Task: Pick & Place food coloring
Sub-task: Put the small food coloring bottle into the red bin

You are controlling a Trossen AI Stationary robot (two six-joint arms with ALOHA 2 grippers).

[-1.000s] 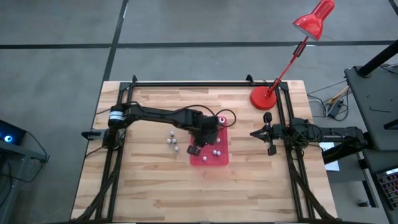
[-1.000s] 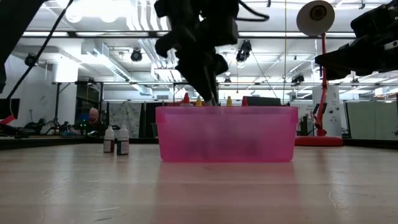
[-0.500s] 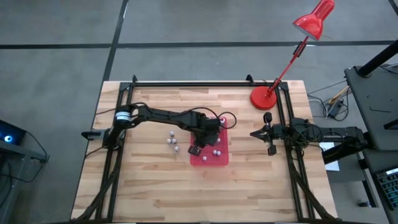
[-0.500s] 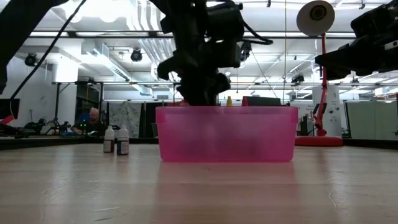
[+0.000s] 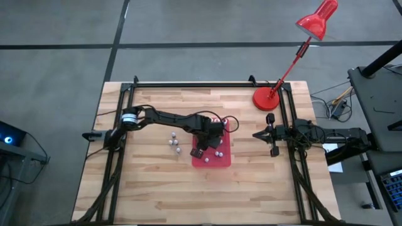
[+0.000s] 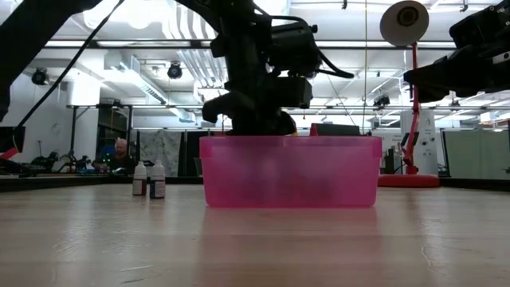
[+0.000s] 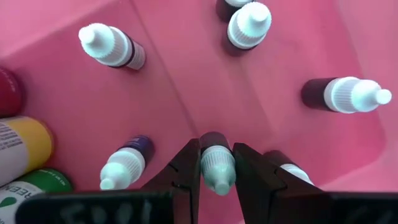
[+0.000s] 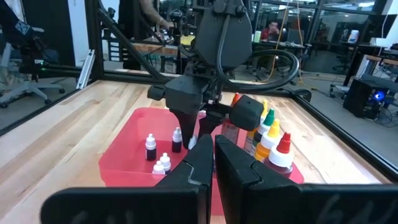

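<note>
The food coloring bottles are tiny, dark-bodied, with pale caps. Several stand or lie in the pink tray (image 5: 211, 161) (image 6: 291, 171), such as one (image 7: 112, 46) and another (image 7: 348, 94). Several more stand on the table left of the tray (image 5: 174, 145) (image 6: 149, 179). My left gripper (image 5: 198, 150) (image 7: 216, 169) reaches down inside the tray, shut on one bottle (image 7: 217, 163). My right gripper (image 5: 256, 134) (image 8: 213, 163) waits, shut, above the table's right side. The tray wall hides the left fingers in the low view. My left gripper pinches a small bottle between its two fingers, at the neck just below the pale teal cap (image 7: 216, 160). The fingers (image 7: 186, 168) come from above, pointing down. The bottle stands upright in the hold, inside the tray; whether its base touches the tray floor cannot be told.
Larger bottles with yellow, green, orange and red caps stand at the tray's far-right part (image 8: 268, 140) (image 7: 18, 149). A red desk lamp's round base (image 5: 265, 98) sits at the table's far right corner. Bare wood lies on the near side of the tray. A person shows in the room behind.
My left gripper has gone down from above the tray's rim into the tray, and the left arm has lowered with it. The bottles on the table and the tray have stayed in place.
</note>
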